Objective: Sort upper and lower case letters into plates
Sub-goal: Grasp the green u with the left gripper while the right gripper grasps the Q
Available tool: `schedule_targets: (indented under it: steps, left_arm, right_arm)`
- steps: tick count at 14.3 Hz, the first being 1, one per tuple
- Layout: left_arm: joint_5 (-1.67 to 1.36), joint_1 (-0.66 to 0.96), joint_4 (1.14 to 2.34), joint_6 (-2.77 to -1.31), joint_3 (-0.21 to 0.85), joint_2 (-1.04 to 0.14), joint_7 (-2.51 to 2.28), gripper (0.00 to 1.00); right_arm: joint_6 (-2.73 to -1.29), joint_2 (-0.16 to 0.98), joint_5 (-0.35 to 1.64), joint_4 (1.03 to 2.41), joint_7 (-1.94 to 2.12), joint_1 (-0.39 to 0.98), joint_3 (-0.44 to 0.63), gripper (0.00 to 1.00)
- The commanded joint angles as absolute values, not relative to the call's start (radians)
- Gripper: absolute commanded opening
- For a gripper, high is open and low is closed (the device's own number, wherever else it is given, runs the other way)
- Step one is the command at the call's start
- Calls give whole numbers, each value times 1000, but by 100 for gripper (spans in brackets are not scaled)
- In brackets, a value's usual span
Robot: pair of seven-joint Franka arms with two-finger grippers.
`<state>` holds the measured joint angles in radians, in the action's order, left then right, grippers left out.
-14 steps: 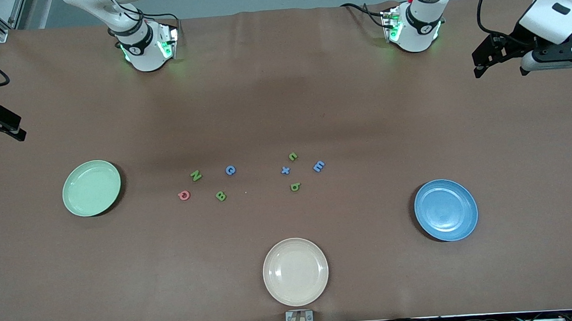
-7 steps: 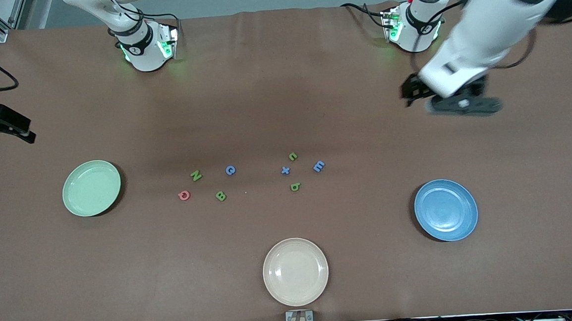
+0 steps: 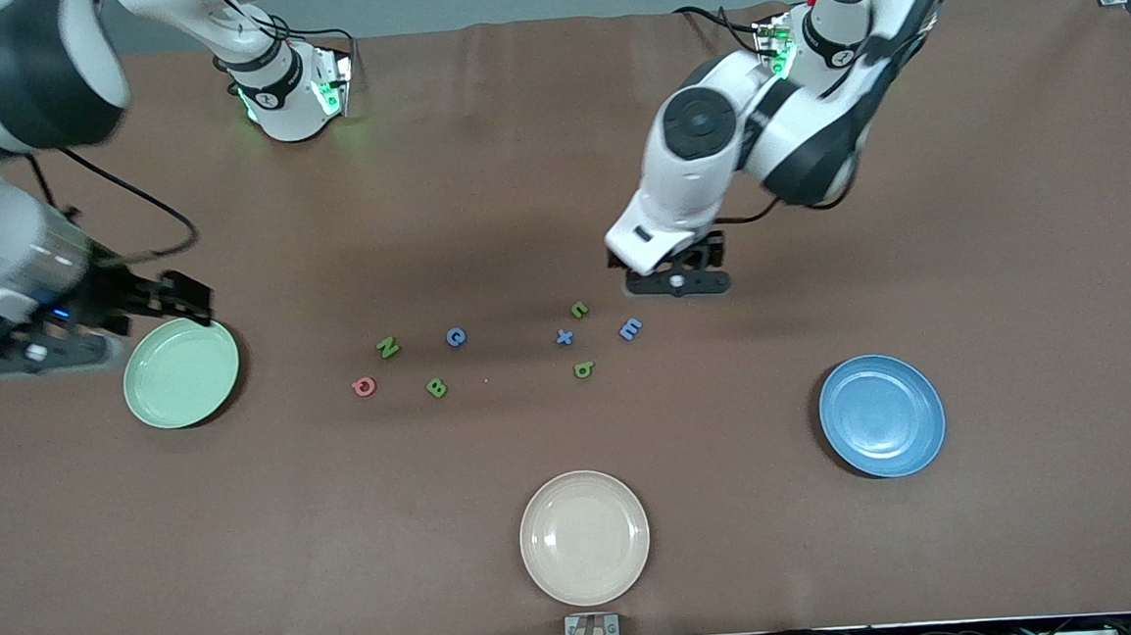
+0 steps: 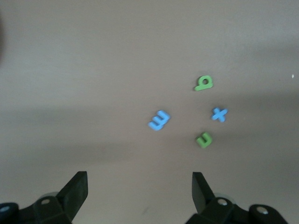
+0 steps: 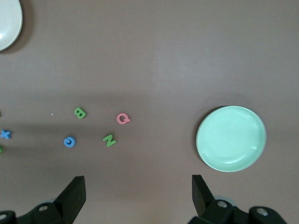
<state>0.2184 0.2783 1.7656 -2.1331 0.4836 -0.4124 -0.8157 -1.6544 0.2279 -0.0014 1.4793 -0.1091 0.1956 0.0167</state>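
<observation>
Eight toy letters lie mid-table: green N (image 3: 388, 347), blue C (image 3: 456, 337), pink Q (image 3: 363, 386), green B (image 3: 437, 387), a small curved green one (image 3: 579, 309), blue x (image 3: 564, 337), blue E (image 3: 630, 329), green b (image 3: 583, 368). The mint green plate (image 3: 181, 371) sits toward the right arm's end and the blue plate (image 3: 882, 415) toward the left arm's end; both hold nothing. My left gripper (image 3: 678, 283) hangs open and empty well above the table beside the curved letter and E (image 4: 159, 120). My right gripper (image 3: 32, 352) is open and empty, up beside the mint plate (image 5: 231, 138).
A cream-beige plate (image 3: 585, 537) with nothing on it sits nearest the front camera, at the table's middle. Both arm bases stand along the table's back edge. Brown paper covers the table.
Both arms swung in from the table's ends. The left gripper came down over the table by the E group. The right gripper moved in beside the mint plate. The letters have not moved.
</observation>
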Motion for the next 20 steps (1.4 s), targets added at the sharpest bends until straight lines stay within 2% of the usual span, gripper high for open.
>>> schedule_targets:
  steps: [1, 4, 8, 12, 14, 17, 20]
  left_arm:
    - [332, 317, 1684, -2206, 485, -570, -914, 86]
    - [371, 363, 1661, -2302, 483, -679, -919, 85]
    - [368, 410, 1657, -2341, 476, -739, -919, 76]
    - [368, 411, 1648, -2373, 472, -778, -942, 66]
    - [370, 428, 1626, -2373, 469, -801, -983, 64]
    - [370, 491, 1614, -2373, 401, -805, -1006, 60]
    - [368, 522, 1612, -2373, 359, -807, -1008, 60]
  right_arm:
    - [-1707, 314, 15, 1502, -141, 227, 21, 100]
    - [-1934, 321, 25, 1684, -176, 276, 23, 100]
    - [-2230, 363, 25, 1863, -163, 307, 23, 100]
    - [-2310, 446, 12, 1879, -89, 319, 23, 100]
    - [-2342, 480, 9, 1878, 85, 296, 25, 100]
    - [-2368, 512, 14, 1876, 400, 265, 25, 100]
    - [-2407, 555, 14, 1878, 425, 261, 25, 100]
